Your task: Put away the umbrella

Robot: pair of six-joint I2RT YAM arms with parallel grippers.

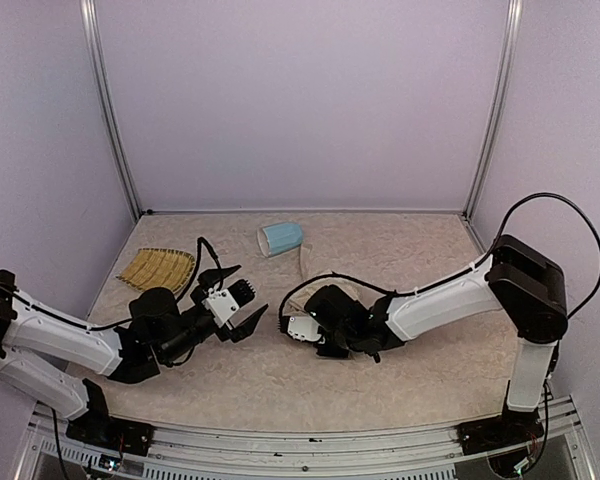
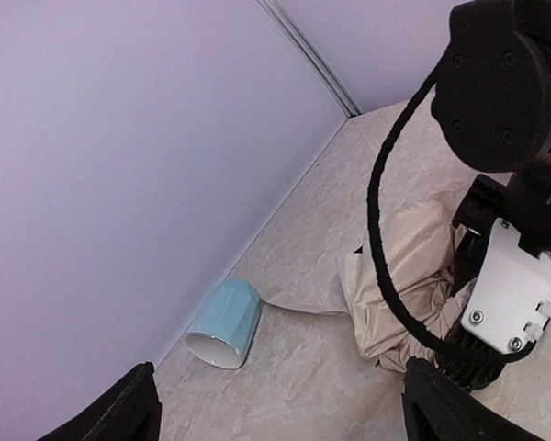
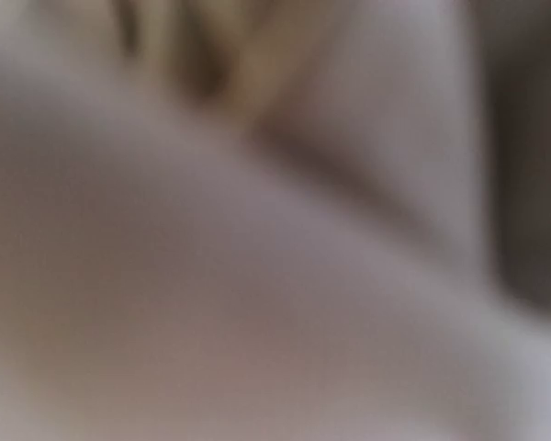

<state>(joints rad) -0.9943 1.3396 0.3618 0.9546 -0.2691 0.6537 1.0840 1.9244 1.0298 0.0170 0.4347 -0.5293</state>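
Left pincer (image 1: 243,300): released, jaws spread wide with nothing between them, held raised and aimed across at its partner, evidently standing by to take cloth once it is gathered. Right pincer (image 1: 306,334): pressed nose-first into the umbrella (image 2: 418,266), whose cream cloth lies crumpled against and just beyond it; its own camera shows only blurred fabric, so whether it is clenched on a fold cannot be told. Canopy judged loose, not yet rolled or strapped. Beyond the left pincer a light-blue mug (image 1: 281,238) lies tipped near the back wall; the straw tray (image 1: 157,268) sits to that pincer's left
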